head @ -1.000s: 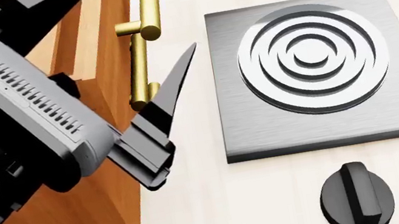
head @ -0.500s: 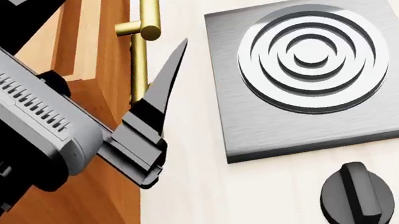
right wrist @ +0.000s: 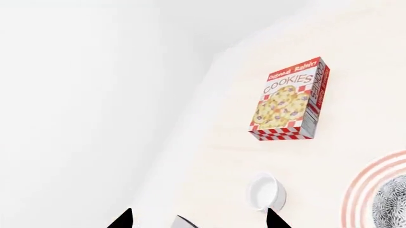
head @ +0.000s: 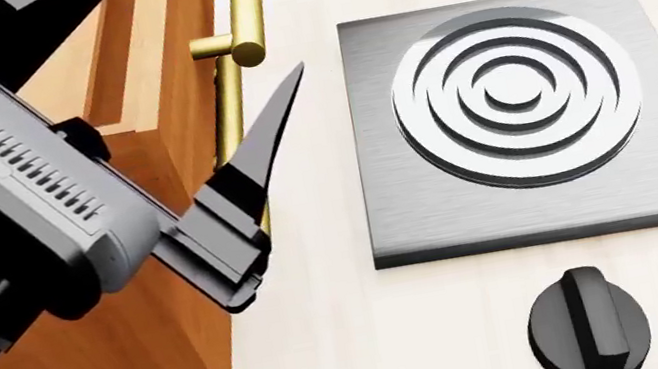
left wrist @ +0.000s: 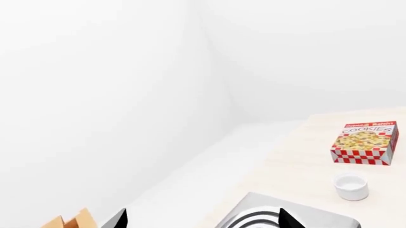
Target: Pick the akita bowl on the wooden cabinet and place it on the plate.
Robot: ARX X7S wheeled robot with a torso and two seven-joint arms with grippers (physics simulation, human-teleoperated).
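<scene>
Nearby — stove plate (head: 519, 110), knob (head: 587, 322), perhaps cookie box (left wrist: 364, 142)

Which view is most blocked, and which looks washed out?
Head view: the left arm's dark body fills its left side, hiding much of the wooden cabinet. Left wrist view: mostly pale wall, barely any shadow. Right wrist view: similarly bright; the cookie box stays sharp.

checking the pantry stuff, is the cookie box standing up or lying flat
Lying flat: the cookie box rests on its back on the light counter, printed front facing up, beside a small white cup.
</scene>
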